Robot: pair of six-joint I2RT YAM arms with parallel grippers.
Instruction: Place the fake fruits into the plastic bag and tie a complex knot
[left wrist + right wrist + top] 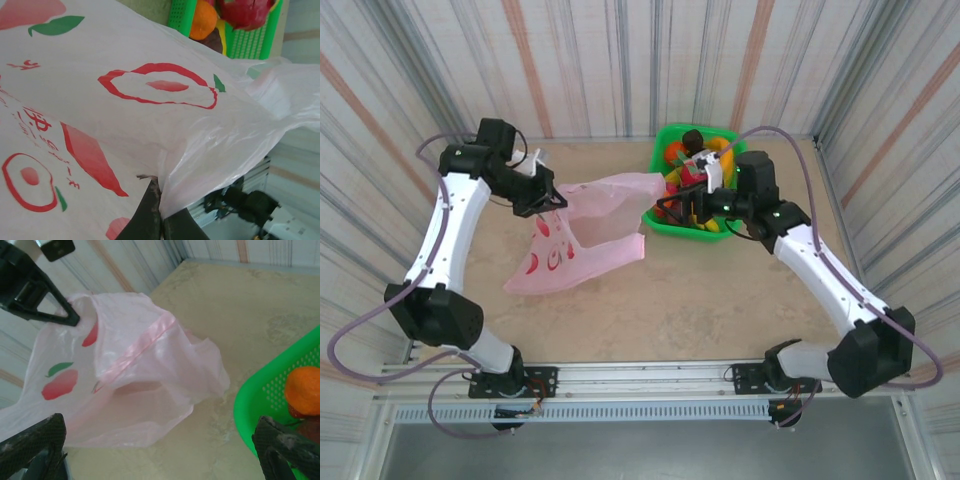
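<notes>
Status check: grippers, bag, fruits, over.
Left gripper shut on plastic bag, edge lifted. Right gripper open beside green tray rim. Fake fruits in tray, none seen bagged. No obstruction seen.

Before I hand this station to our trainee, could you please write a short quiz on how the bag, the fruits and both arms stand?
1. True or false: the fake fruits are already inside the plastic bag.
2. Pick one. The left jaws are: A open and empty; B shut on the plastic bag; C shut on an orange.
3. Fill the gap: the right jaws, near the green tray, stand ____ (open or shut).

Key
1. False: they lie in the green tray.
2. B: they pinch a fold of the bag's film.
3. Open, with nothing between them.
</notes>
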